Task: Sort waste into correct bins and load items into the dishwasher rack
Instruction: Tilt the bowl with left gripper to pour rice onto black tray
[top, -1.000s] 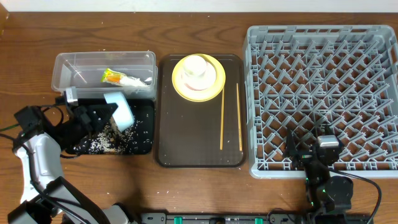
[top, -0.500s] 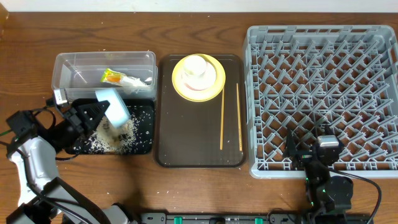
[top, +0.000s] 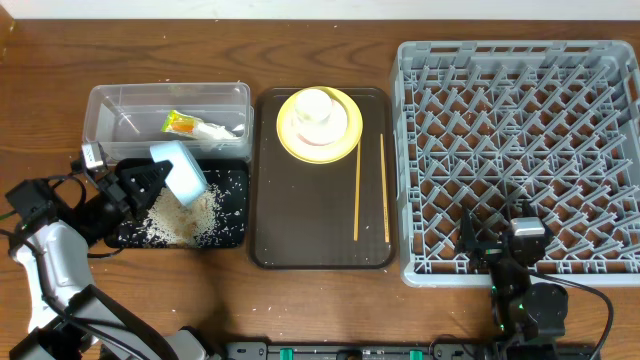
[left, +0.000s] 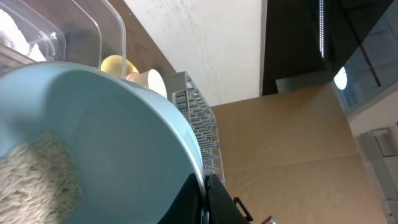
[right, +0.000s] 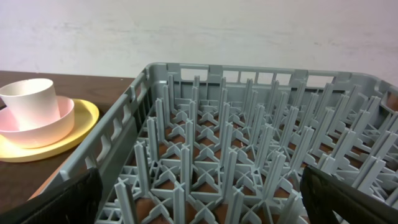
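A brown wooden table (top: 300, 310) with visible grain fills the overhead view. 1 dark brown serving tray (top: 300, 215) lies flat near its middle, rectangular with rounded corners and a raised rim, its long sides running from the near edge toward the far edge. A black rail (top: 350, 351) with small green marks runs along the table's near edge. Beyond the far edge stands a white wall (right: 186, 31), slightly mottled. The left wrist view also shows tan cardboard sheets (left: 292, 155) and a dark glossy panel (left: 298, 37) with 1 thin bright light strip (left: 321, 25).
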